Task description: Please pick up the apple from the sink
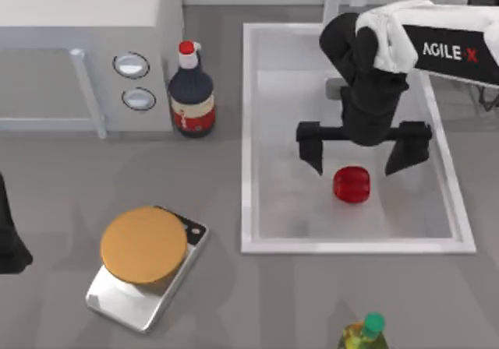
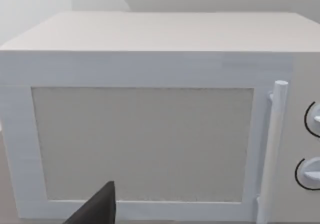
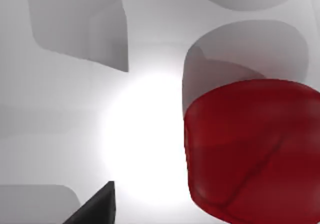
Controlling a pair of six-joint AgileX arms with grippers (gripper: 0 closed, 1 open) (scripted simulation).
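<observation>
The microwave (image 1: 86,45) takes up the top left of the table, its top cut off by the picture edge; the left wrist view faces its door (image 2: 142,144), handle (image 2: 272,149) and two knobs, both knobs cut off at the side. The sink (image 1: 249,131) is the white basin right of centre, and its far end is partly hidden behind the right arm (image 1: 421,37). That arm reaches in from the upper right, and the right gripper (image 1: 360,163) hangs over the basin with its two dark fingers spread wide, holding nothing. The apple (image 1: 352,184) lies on the sink floor just below the gap between the fingertips, apart from both. In the right wrist view the apple (image 3: 255,149) looms close and is cut off at the side, with one dark fingertip (image 3: 97,206) at the edge.

A round wooden board (image 1: 143,245) rests on a silver scale (image 1: 117,298) at lower left. A dark bottle (image 1: 192,92) with a red cap stands between microwave and sink. A green-capped bottle (image 1: 365,335) is cut off at the bottom edge. The left arm (image 1: 9,240) is parked at the left edge; I cannot tell whether its gripper is spread or closed.
</observation>
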